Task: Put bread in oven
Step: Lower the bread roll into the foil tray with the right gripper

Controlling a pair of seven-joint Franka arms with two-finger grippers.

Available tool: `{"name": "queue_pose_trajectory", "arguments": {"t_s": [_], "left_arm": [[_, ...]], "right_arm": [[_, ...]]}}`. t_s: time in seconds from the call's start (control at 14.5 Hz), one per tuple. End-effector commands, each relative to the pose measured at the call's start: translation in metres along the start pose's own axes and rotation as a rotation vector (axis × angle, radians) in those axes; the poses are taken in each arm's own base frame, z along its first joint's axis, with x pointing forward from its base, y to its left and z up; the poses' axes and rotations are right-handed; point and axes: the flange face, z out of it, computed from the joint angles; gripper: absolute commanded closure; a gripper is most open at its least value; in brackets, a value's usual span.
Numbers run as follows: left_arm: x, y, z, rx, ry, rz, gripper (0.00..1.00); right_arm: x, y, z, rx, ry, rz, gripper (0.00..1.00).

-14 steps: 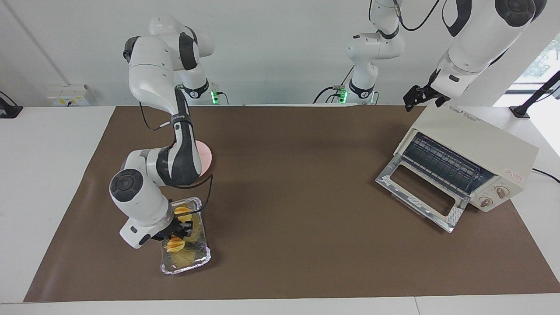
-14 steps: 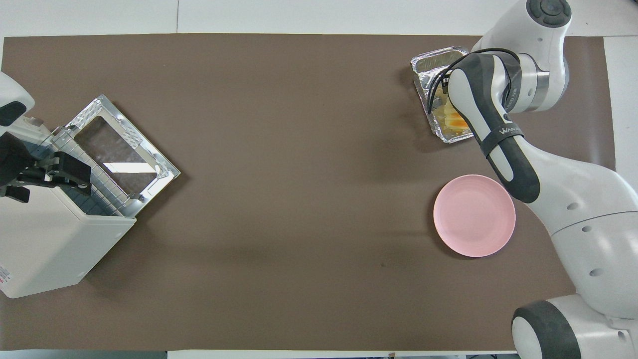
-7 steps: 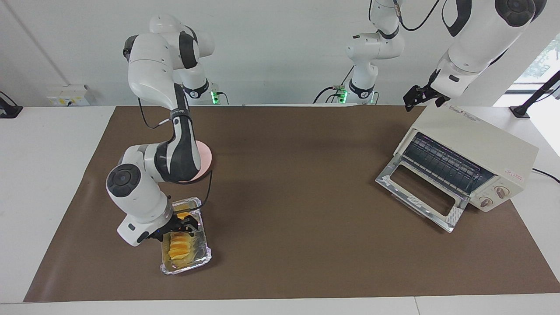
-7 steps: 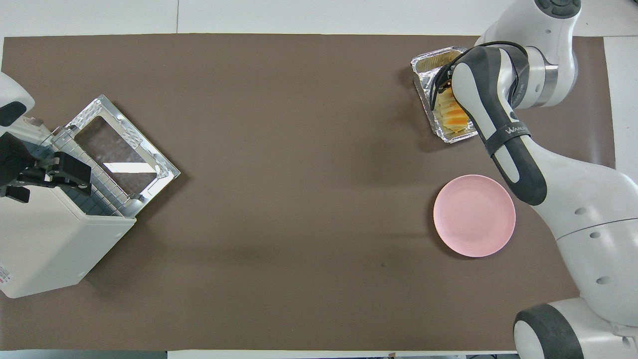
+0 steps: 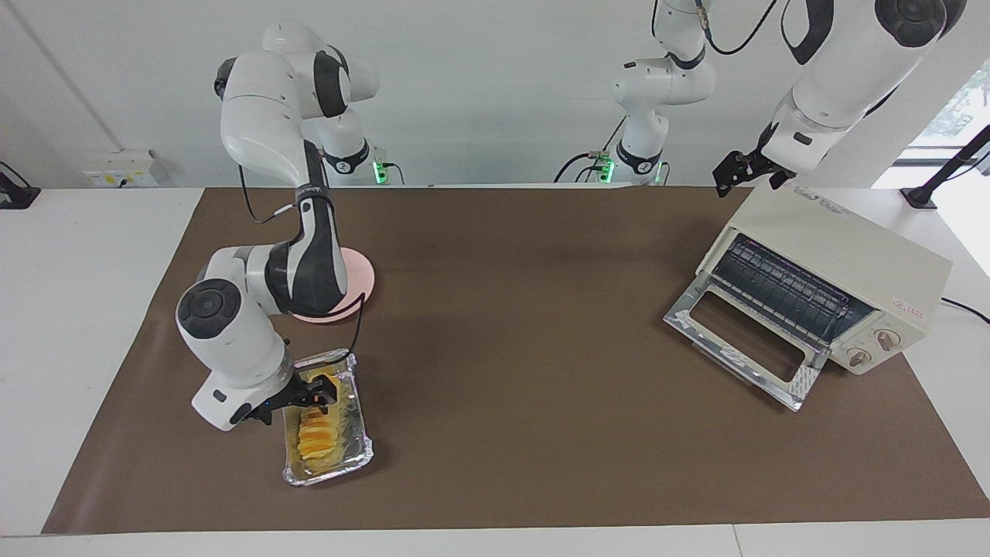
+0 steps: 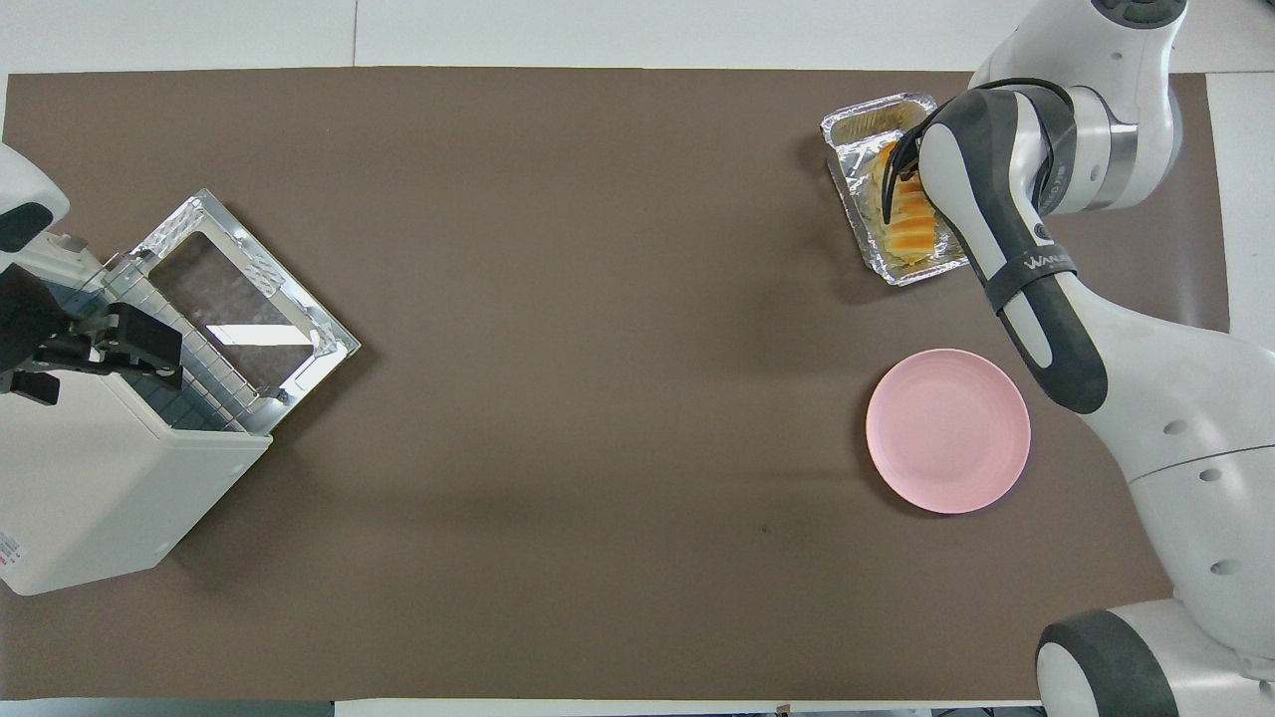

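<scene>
The bread (image 5: 315,433) is a yellow-orange ridged loaf lying lengthwise in a silver foil tray (image 5: 340,473) toward the right arm's end of the table. It also shows in the overhead view (image 6: 908,224). My right gripper (image 5: 319,394) hangs low over the end of the bread that is farther from the robots, at the tray's edge. In the overhead view its forearm hides most of it. The cream-white oven (image 5: 843,247) stands at the left arm's end with its glass door (image 5: 742,340) dropped open and the wire rack showing. My left gripper (image 5: 731,176) waits above the oven's top.
A round pink plate (image 5: 360,275) lies nearer to the robots than the foil tray, partly covered by the right arm. A brown mat (image 5: 526,348) covers the table between the tray and the oven. The oven (image 6: 90,488) and plate (image 6: 946,430) also show from overhead.
My right gripper has opened and risen a little over the bread, and more of the bread now shows lying in the tray. The left arm has not moved.
</scene>
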Motion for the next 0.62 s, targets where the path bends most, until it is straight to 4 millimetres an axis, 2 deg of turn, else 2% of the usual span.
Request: {"name": "queue_pose_trajectory", "arguments": {"t_s": [0.0,0.21,0.34,0.41,0.48,0.55], "left_arm": [[-0.007,-0.003,0.0,-0.019,0.014,-0.002,0.0],[-0.007,-0.003,0.0,-0.019,0.014,-0.002,0.0],[-0.007,-0.003,0.0,-0.019,0.014,-0.002,0.0],[-0.007,-0.003,0.0,-0.019,0.014,-0.002,0.0],[-0.007,-0.003,0.0,-0.019,0.014,-0.002,0.0],[-0.007,-0.003,0.0,-0.019,0.014,-0.002,0.0]], "right_arm": [[-0.002,0.02,0.009,-0.022,0.026,-0.058,0.0],[-0.007,0.025,0.028,-0.022,0.032,-0.063,0.0],[-0.009,0.023,0.039,-0.025,0.033,-0.067,0.07],[-0.009,0.023,0.042,-0.027,0.037,-0.072,0.14],[-0.01,0.024,0.044,-0.028,0.037,-0.085,0.28],[-0.011,0.022,0.048,-0.024,0.033,-0.094,0.49]]}}
